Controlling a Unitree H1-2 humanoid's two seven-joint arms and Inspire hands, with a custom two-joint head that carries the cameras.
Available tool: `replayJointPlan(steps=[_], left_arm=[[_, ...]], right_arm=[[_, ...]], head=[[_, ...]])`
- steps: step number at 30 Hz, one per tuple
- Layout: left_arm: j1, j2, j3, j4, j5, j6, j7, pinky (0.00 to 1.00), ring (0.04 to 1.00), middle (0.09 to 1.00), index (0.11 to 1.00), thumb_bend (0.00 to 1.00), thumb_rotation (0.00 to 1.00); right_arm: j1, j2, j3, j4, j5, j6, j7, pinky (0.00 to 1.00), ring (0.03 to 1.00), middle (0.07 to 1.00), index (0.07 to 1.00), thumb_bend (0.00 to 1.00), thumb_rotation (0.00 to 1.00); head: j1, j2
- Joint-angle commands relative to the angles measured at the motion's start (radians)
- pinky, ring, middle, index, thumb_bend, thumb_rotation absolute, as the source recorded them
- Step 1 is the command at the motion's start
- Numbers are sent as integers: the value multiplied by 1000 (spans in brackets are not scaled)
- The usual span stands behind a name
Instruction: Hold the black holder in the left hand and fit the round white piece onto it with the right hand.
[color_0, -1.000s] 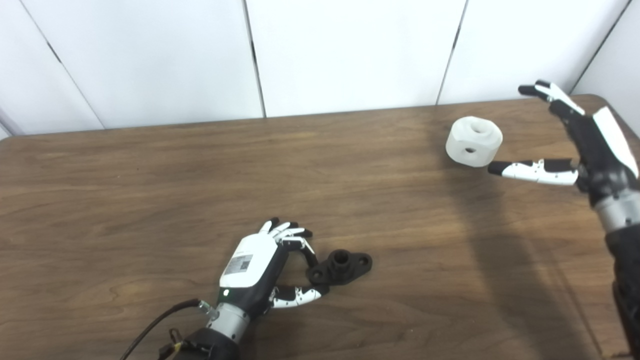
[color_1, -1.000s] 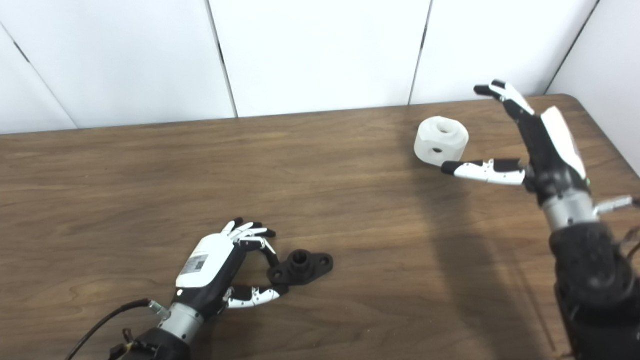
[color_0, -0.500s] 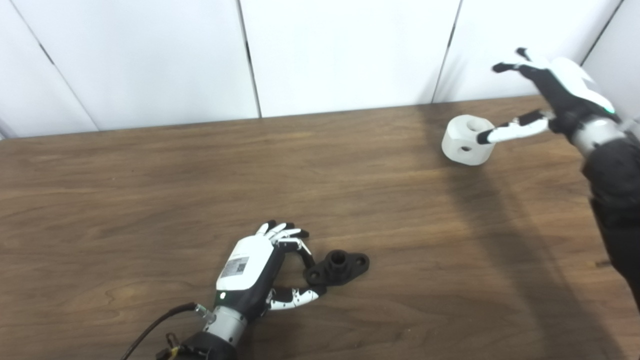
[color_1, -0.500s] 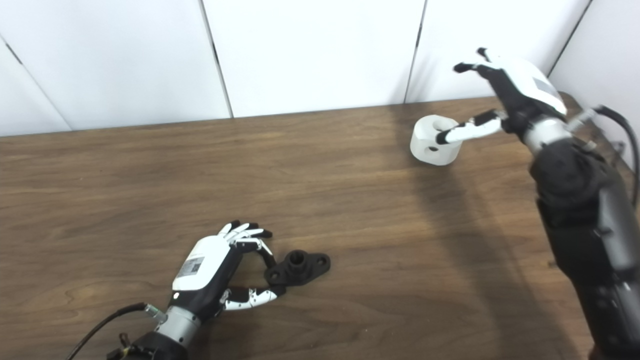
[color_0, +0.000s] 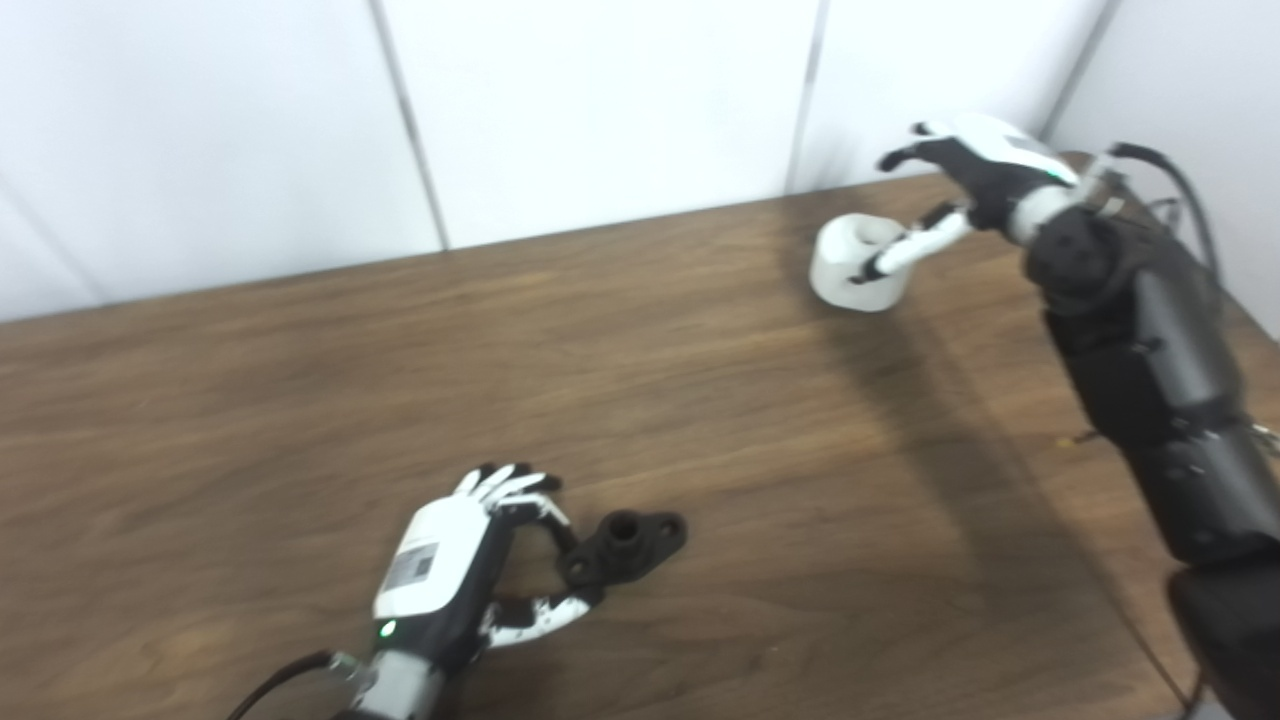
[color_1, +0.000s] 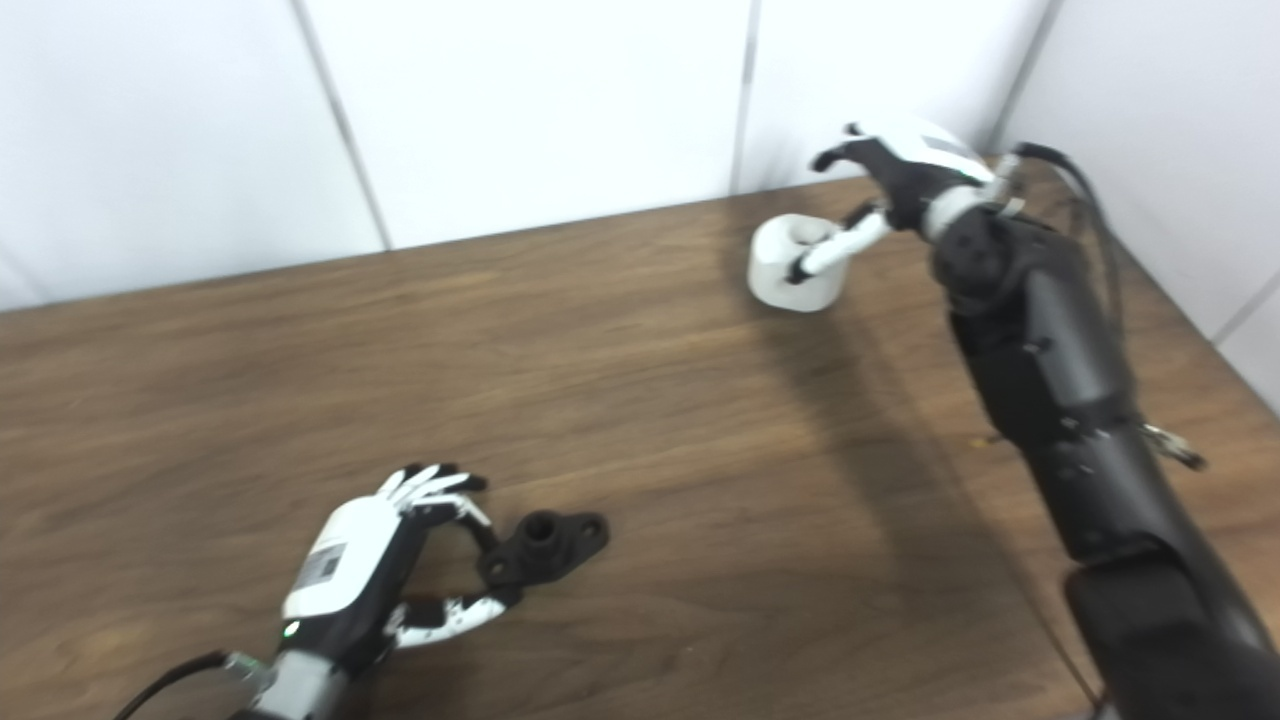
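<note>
Two parts matter here, and both look rigid. The round white plastic piece (color_0: 856, 264) sits on the far right of the brown wood-grain table (color_0: 300, 400), near the back edge; it is a stubby drum with a bore down its top, probably light and stiff, with smooth sides that could slip under hard fingertips. Its curved wall, pinched across the width, looks the safest place to hold, which would leave the bore free to go over the holder. The right hand (color_0: 975, 175) hovers just behind and above it, spread wide and holding nothing, its thumb reaching down across the top of the piece; whether the thumb actually touches is hard to tell through the blur. The small black plastic holder (color_0: 625, 545), a flat flange with a raised central collar, lies near the front of the table. The left hand (color_0: 450, 575) curls around its near end, fingers (color_0: 545, 505) and thumb bracketing the flange, yet a firm grip cannot be confirmed. The flange ends look the sensible hold, keeping the collar clear. Behind the table stand plain white wall panels (color_0: 600, 100).
</note>
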Motion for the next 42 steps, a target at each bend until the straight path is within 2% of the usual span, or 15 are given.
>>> replayJointPlan(steps=[1, 7, 15, 25, 32, 42], left_arm=[[19, 26, 1, 0, 1, -10, -25, 967, 896, 820, 488, 515, 58], [21, 28, 8, 1, 4, -25, -26, 957, 890, 816, 488, 515, 59], [26, 21, 14, 5, 6, -30, -24, 955, 891, 815, 487, 516, 59], [28, 17, 11, 0, 12, -26, -30, 959, 895, 818, 488, 515, 60], [28, 9, 11, -7, 16, -18, -35, 963, 898, 820, 488, 515, 60], [28, 2, 7, -11, 30, -23, -35, 956, 892, 818, 487, 516, 59]], right_arm=[[-62, -10, -19, -4, -34, 0, 10, 905, 1000, 994, 817, 1000, 325], [-77, -1, -25, 7, -82, 0, 55, 887, 1000, 998, 813, 1000, 326], [-77, 3, -29, 18, -102, 0, 83, 922, 1000, 1000, 818, 1000, 315], [-95, 12, 0, 66, -141, 0, 107, 910, 1000, 1000, 807, 1000, 321], [-107, 13, 34, 105, -134, 0, 71, 898, 1000, 1000, 799, 1000, 330], [-114, 19, 40, 132, -109, -1, 19, 904, 1000, 1000, 800, 986, 358]], head=[[-3, 1], [3, 2], [12, 0], [25, 4], [23, 9], [31, 16]])
